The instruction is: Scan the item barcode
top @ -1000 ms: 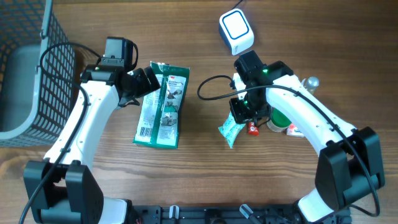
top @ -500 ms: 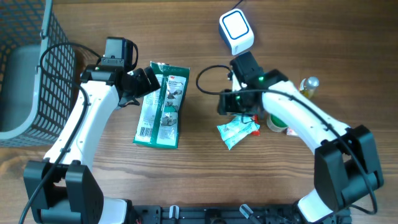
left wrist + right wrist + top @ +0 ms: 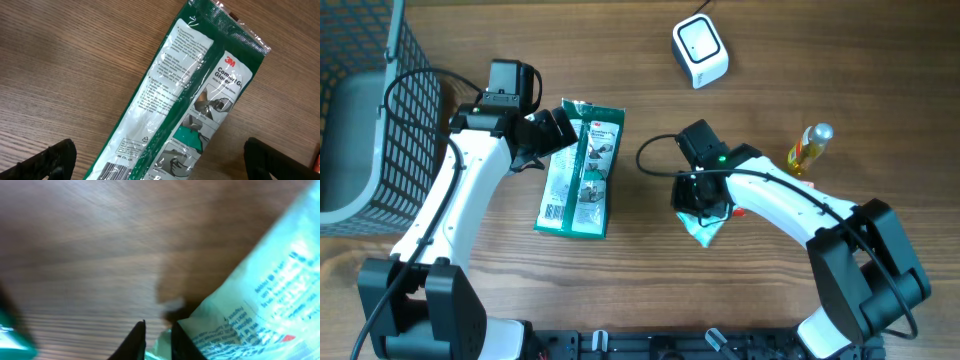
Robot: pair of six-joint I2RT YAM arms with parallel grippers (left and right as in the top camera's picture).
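The scanner [image 3: 700,50] sits at the far edge of the counter [image 3: 640,290], window up, and everything else is placed from it. The pale-green pouch [image 3: 708,232], the item being reached for, lies flat well toward the robot from the scanner, almost straight in line with it. The right gripper [image 3: 155,342] is down on the pouch's far edge. Its jaws are narrowed to a slit, and in the wrist view a sliver of film appears to sit between the tips.

The left gripper [image 3: 558,132] hangs left of the scanner and nearer the robot. Its jaws are spread wide and hold nothing, and the green glove packet [image 3: 582,170] lies under them. A small yellow bottle [image 3: 805,148] stands right of the scanner and nearer the robot.

The weak point is the coming pinch. It may take only a thin edge of slick film, so the pouch may slip out on the lift. It may also dangle and fold, hiding its barcode from the scanner's window. No barcode can be made out on the pouch, so the printed side could arrive facing away from the scanner. The carry also passes close to the bottle, which an elbow could tip.
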